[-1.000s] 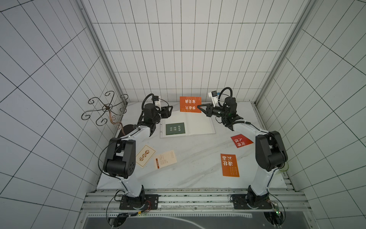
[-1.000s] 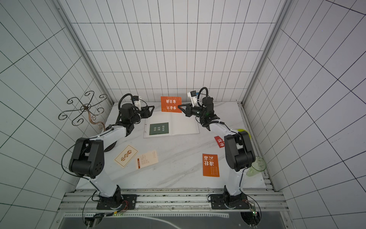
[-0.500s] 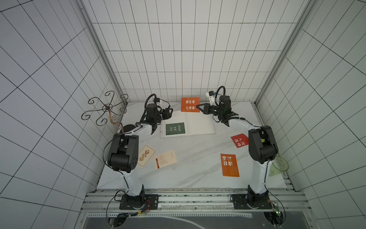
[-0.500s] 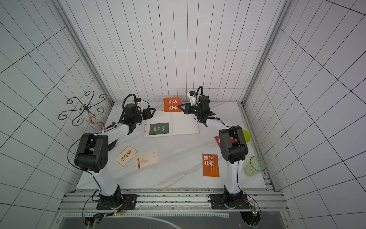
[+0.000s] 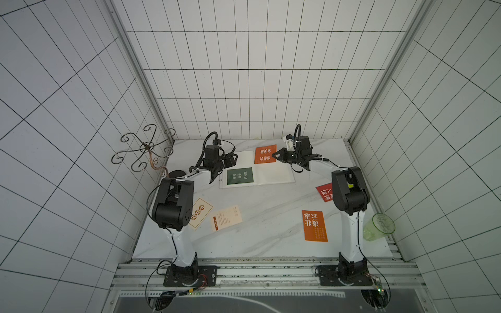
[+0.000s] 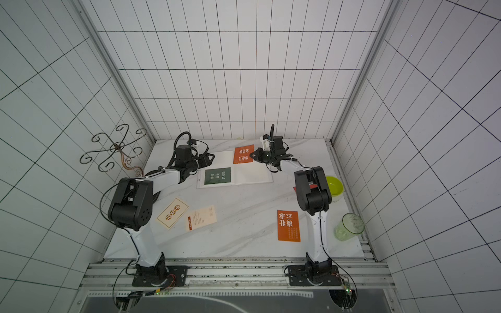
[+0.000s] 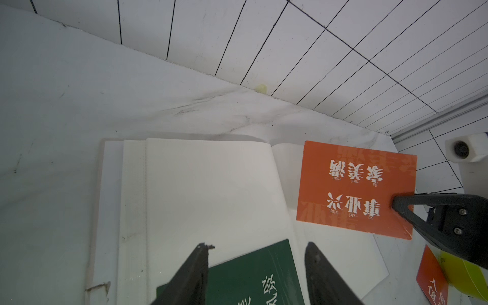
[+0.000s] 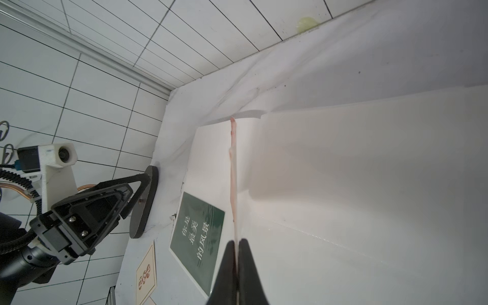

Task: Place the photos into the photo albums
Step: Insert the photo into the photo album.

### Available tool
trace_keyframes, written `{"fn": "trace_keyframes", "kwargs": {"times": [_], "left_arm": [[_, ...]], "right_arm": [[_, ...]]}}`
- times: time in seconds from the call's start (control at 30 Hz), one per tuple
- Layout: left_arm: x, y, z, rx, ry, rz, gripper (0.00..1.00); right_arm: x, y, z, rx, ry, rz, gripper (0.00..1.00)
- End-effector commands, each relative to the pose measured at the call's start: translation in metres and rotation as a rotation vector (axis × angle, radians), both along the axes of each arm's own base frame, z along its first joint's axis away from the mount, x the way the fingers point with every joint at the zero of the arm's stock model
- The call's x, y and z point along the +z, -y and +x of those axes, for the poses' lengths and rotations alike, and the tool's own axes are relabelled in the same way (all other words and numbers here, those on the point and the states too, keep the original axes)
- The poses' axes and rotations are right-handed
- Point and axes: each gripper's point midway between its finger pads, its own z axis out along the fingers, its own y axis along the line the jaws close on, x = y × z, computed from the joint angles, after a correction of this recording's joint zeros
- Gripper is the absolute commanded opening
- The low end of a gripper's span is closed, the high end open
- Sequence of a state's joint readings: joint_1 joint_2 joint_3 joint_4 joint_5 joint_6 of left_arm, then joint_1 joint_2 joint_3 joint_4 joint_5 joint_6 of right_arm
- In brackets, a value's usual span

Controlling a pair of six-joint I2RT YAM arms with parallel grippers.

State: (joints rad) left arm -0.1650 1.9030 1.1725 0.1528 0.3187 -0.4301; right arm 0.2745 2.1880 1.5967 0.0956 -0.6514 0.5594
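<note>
Here, orange photo, white characters, open cream-paged album

Twin overhead views, two wrist close-ups

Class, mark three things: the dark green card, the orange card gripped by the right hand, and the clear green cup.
dark green card [image 5: 240, 176]: a top view, middle of its face.
held orange card [image 7: 355, 184]: left wrist view, middle of its face.
clear green cup [image 5: 378, 230]: a top view, side wall.
</note>
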Motion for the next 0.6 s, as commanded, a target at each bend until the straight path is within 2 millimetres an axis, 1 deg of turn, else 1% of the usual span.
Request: {"fn": "trace_keyframes", "kwargs": {"times": [0.0,0.17,0.37,0.43,0.57], "left_arm": [[-0.011,0.003,0.004,0.000,-0.025,-0.001,0.58],[-0.030,0.008,0.006,-0.017,-0.064,0.011,0.57],[-0.043,0.019,0.012,-0.055,-0.098,-0.001,0.57],[-0.053,0.019,0.011,-0.055,-0.123,0.006,0.57],[-0.067,0.012,0.011,-0.029,-0.173,0.043,0.56]], "right_arm": [[0.028,0.002,0.025,-0.031,0.039,-0.004,0.00],[0.018,0.003,0.034,-0.046,0.020,-0.035,0.00],[0.013,0.011,0.039,-0.078,0.026,-0.087,0.00],[0.013,0.013,0.041,-0.086,0.031,-0.096,0.00],[0.009,0.011,0.043,-0.084,0.020,-0.098,0.00]]}}
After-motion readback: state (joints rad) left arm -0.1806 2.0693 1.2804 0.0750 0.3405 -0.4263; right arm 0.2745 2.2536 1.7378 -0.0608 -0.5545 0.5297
